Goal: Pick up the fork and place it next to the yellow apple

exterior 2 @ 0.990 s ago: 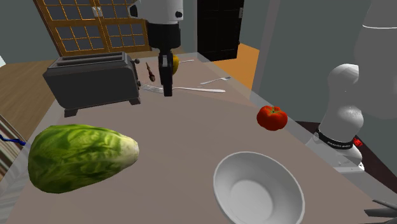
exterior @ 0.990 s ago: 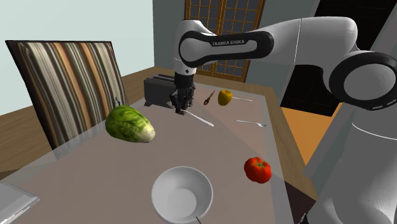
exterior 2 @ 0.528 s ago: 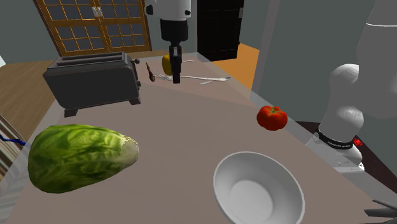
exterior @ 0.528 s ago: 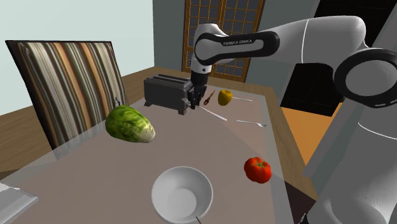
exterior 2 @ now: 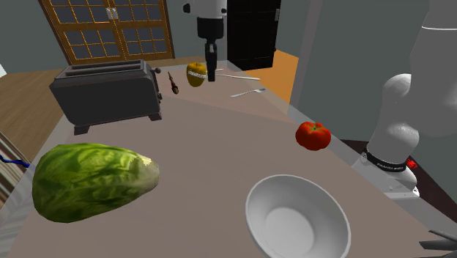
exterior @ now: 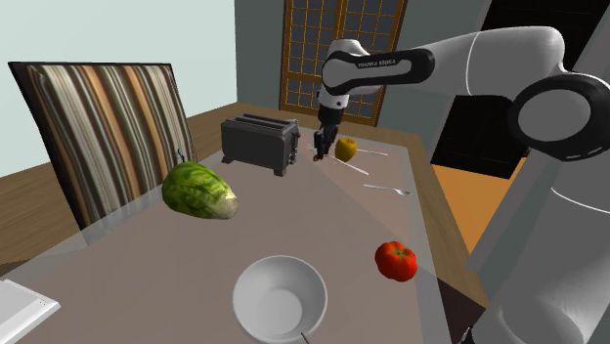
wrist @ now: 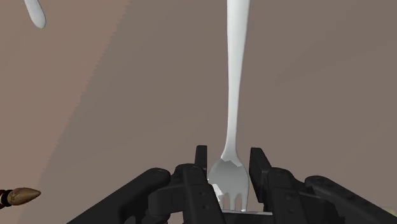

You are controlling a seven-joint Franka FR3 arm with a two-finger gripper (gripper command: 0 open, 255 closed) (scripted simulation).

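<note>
The table [exterior: 323, 215] bears toaster [exterior: 259, 143], lettuce [exterior: 199, 191], bowl [exterior: 280, 296], tomato [exterior: 396, 260], yellow apple [exterior: 345, 149].

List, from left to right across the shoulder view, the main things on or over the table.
Lettuce → toaster → gripper, holding the fork → apple → tomato. Bowl and spare fork left out: they overlap others.

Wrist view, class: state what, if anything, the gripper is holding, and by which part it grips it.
The gripper is shut on the fork. It clasps the fork at the tined head end, and the long handle points away from the hand.
</note>
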